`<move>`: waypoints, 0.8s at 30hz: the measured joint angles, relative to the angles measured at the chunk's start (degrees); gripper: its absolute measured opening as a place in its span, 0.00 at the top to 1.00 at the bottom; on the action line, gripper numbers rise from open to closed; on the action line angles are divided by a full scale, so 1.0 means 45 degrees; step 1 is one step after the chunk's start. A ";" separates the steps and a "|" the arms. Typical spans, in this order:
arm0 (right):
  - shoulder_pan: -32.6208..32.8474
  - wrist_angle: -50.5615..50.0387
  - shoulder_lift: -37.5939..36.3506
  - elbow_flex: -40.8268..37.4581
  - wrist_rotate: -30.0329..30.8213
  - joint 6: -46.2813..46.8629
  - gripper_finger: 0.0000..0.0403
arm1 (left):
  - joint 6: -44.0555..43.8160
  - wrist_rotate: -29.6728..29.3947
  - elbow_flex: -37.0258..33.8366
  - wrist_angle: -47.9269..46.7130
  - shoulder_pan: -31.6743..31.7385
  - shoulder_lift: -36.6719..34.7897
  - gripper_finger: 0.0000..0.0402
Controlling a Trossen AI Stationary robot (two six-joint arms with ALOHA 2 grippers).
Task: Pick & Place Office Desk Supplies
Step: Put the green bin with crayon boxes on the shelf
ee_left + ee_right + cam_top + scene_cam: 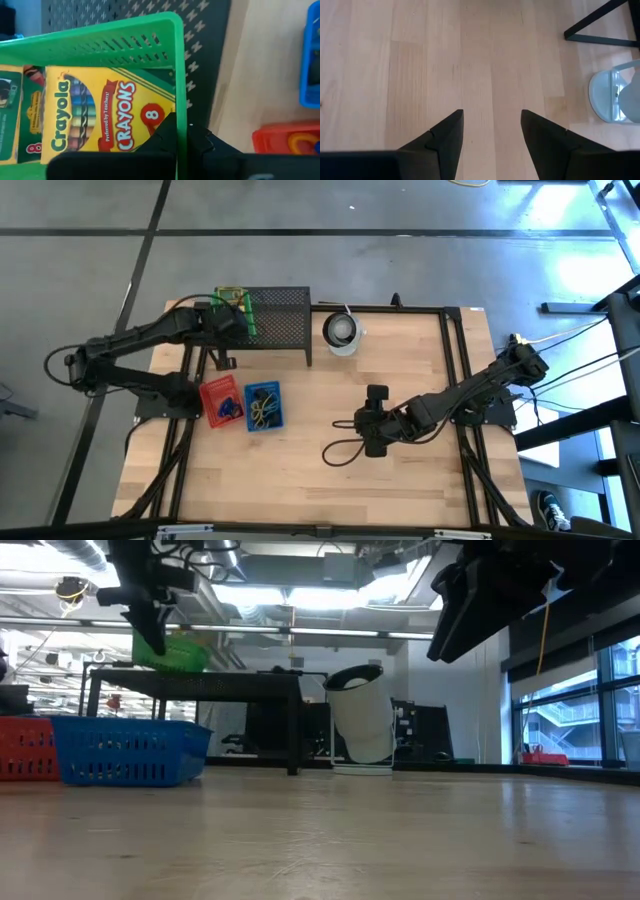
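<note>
Crayon box [95,112] lies in a green basket [100,42] whose wall the left gripper [181,137] pinches. Right gripper [491,131] hangs half open, empty.

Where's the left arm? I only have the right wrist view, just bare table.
Observer: Left tool is shut on the rim of a green basket, at the left end of the rack.
Operator: Anything in it?
Observer: A crayon box.
Operator: Other baskets?
Observer: A blue basket and a red basket sit side by side in front of the rack.
</note>
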 joint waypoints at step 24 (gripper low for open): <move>-0.0025 -0.0053 0.0000 -0.0002 0.0010 0.0015 0.50 | 0.0972 -0.0770 0.0000 -0.0863 0.1652 0.0015 0.93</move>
